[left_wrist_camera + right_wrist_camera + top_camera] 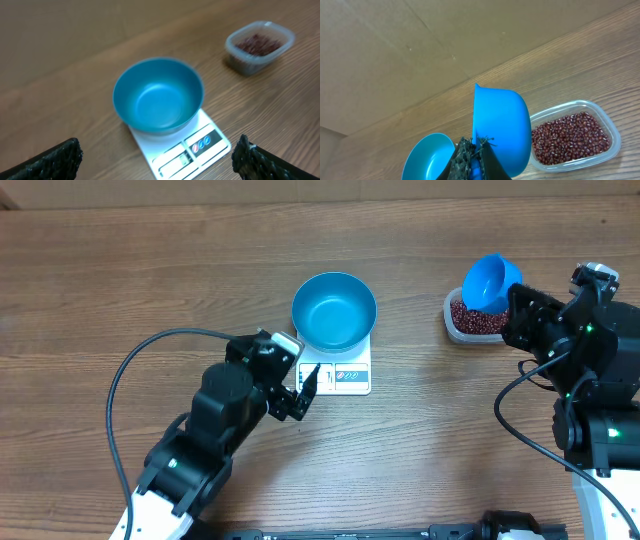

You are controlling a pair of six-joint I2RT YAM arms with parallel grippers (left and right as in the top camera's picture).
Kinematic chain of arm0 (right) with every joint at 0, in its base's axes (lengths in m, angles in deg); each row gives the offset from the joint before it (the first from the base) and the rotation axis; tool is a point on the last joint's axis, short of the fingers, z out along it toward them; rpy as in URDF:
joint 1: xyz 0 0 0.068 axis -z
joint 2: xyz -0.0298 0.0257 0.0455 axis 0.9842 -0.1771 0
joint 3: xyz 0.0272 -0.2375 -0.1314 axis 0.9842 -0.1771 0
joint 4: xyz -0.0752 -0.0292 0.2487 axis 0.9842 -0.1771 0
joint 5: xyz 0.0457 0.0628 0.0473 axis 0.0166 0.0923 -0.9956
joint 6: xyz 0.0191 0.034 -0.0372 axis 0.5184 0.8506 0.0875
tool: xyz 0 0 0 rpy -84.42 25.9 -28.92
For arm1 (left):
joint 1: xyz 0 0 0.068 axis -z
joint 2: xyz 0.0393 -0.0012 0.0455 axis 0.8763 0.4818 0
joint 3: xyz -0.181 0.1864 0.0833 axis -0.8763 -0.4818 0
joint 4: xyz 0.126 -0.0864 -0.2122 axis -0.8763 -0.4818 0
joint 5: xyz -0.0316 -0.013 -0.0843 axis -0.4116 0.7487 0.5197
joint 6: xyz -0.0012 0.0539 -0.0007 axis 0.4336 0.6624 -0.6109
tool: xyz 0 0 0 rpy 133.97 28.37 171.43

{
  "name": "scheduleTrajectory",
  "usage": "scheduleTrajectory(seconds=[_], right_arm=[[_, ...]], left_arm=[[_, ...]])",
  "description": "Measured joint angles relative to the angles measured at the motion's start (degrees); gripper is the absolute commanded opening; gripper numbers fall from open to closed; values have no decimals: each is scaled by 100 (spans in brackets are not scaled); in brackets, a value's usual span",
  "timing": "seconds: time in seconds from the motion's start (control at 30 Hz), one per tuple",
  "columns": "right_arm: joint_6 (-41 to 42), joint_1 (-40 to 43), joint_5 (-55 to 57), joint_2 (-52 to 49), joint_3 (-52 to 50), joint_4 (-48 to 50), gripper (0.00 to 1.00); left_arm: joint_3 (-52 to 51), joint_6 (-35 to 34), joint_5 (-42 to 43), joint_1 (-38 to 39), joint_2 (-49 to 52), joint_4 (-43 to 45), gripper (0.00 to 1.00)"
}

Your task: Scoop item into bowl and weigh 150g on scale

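Two grippers: left gripper (303, 392) wide, empty; right gripper (472, 156) clamping scoop (502, 130).
Bowl (334, 311): empty, on scale (350, 376).
Beans (570, 137): in tub (252, 67), toward table (150, 260) right edge.

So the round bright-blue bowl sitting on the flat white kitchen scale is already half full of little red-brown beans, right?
Not quite. The round bright-blue bowl does sit on the flat white kitchen scale, but it is empty, as the left wrist view shows; the little red-brown beans lie in the clear plastic tub.
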Motion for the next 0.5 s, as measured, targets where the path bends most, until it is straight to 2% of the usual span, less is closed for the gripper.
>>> scheduleTrajectory(seconds=[0.2, 0.5], right_arm=[[0, 0, -2, 0, 0, 4, 4], [0, 0, -2, 0, 0, 4, 4]], left_arm=[[2, 7, -313, 153, -474, -94, 100], [0, 9, -470, 153, -166, -378, 100]])
